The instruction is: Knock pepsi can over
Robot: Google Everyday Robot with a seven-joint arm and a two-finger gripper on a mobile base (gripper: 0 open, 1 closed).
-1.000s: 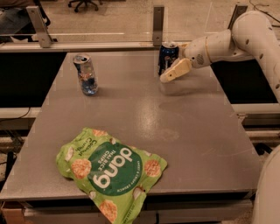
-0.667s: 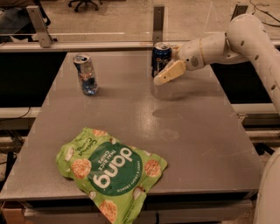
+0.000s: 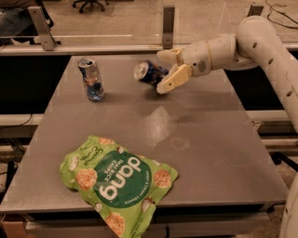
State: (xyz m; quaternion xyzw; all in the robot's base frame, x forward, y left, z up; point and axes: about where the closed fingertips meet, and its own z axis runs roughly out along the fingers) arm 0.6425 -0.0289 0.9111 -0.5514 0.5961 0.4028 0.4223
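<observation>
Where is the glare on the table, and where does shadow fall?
Camera view: a pale glare patch sits on the table, below the open tool at the tilted pepsi can; a soft shadow darkens the table under that can.

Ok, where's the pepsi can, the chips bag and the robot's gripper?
pepsi can (image 3: 149,73): camera view, tipped blue side.
chips bag (image 3: 118,179): camera view, green middle.
gripper (image 3: 160,72): camera view, between open jaws, beside the can.

I see an office-like lab: beyond my gripper (image 3: 161,72) above the worktable (image 3: 209,153), a swivel-chair base (image 3: 88,3) and partition post (image 3: 168,25).
</observation>
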